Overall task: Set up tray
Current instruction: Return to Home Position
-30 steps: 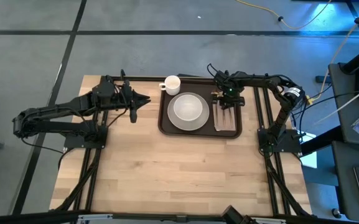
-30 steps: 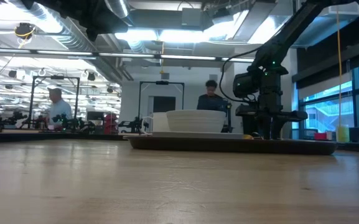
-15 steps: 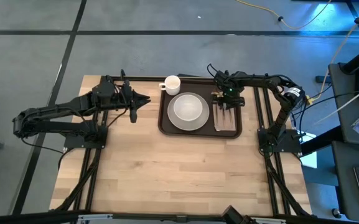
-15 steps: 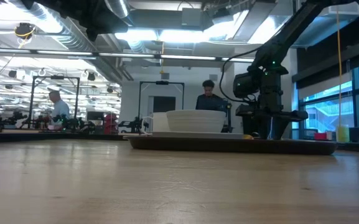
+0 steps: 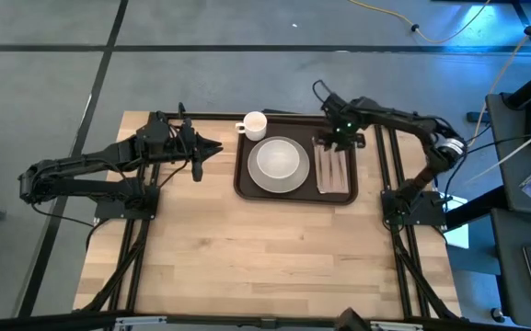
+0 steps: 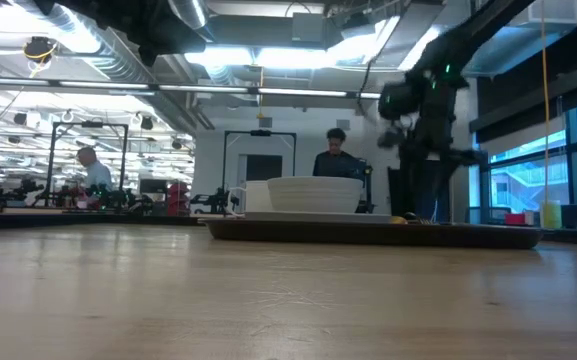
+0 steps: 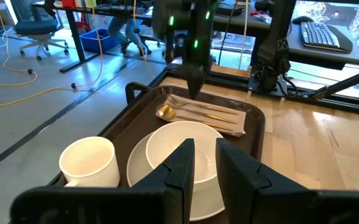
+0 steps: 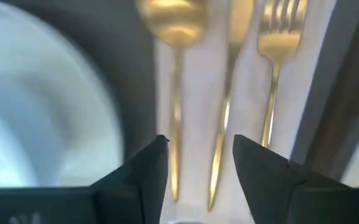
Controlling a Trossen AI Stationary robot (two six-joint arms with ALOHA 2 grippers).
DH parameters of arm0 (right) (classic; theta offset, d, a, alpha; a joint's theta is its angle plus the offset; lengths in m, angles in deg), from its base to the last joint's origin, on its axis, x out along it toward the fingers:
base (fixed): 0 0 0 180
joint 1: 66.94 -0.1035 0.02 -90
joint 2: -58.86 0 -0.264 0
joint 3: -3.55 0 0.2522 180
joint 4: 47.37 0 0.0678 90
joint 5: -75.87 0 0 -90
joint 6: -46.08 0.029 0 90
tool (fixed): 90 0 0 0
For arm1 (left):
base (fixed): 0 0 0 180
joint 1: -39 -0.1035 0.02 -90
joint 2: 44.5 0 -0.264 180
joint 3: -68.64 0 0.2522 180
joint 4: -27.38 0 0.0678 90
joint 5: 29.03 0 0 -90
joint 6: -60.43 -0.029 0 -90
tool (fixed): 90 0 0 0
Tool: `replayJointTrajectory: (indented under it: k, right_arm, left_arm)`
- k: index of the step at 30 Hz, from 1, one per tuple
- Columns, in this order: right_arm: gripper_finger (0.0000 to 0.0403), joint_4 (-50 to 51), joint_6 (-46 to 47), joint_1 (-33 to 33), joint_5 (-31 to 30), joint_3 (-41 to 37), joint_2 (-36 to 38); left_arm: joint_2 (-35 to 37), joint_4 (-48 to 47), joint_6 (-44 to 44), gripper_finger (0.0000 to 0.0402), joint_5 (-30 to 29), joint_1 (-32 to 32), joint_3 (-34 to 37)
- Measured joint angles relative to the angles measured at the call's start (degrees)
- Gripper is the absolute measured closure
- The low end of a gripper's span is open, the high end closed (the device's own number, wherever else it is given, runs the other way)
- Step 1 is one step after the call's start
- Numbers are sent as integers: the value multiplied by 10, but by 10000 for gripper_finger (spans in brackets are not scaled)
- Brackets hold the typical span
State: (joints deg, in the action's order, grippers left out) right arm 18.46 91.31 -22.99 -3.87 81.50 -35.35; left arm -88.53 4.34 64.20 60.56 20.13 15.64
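Note:
The dark brown tray (image 5: 243, 176) sits at the table's far middle. It holds a white plate with a bowl (image 5: 277, 161) and, to its right, a pinkish-tan napkin (image 5: 333, 175). A gold spoon (image 8: 174, 25), knife (image 8: 228, 93) and fork (image 8: 277, 37) lie side by side on the napkin. A white mug (image 5: 254, 124) stands at the tray's far left corner. My right gripper (image 8: 198, 163) hovers open above the cutlery's far end, touching nothing. My left gripper (image 5: 214, 147) waits left of the tray, its fingers a narrow gap apart (image 7: 205, 149).
Bare wooden tabletop (image 5: 247, 248) stretches from the tray to the near edge. Black frame rails run along the table's far edge and under both arm bases. People and desks show in the room beyond the table.
My right gripper has risen from the far end of the napkin and drawn back a little toward the table's far edge, moving fast enough to blur. The spoon, knife and fork stay lying on the napkin. The left arm has kept still.

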Motion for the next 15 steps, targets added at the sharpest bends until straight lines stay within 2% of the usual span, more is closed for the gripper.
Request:
replayJointTrajectory:
  k: [4, 10, 12, 13, 15]
  right_arm:
    - [222, 33, -37, -32, -5, 39, 75]
    - [222, 28, -73, -151, 1, 66, 221]
    - [222, 29, -73, -198, -7, 58, 269]
    - [222, 19, -77, -226, -29, 45, 294]
    - [221, -50, -67, -275, -60, 2, 347]
  left_arm:
    - [0, 0, 0, 343, 0, 0, 0]
    - [0, -5, 0, 343, 0, 0, 0]
    - [0, -7, 0, 343, 0, 0, 0]
    - [0, -11, 0, 343, 0, 0, 0]
    - [0, -15, 0, 343, 0, 0, 0]
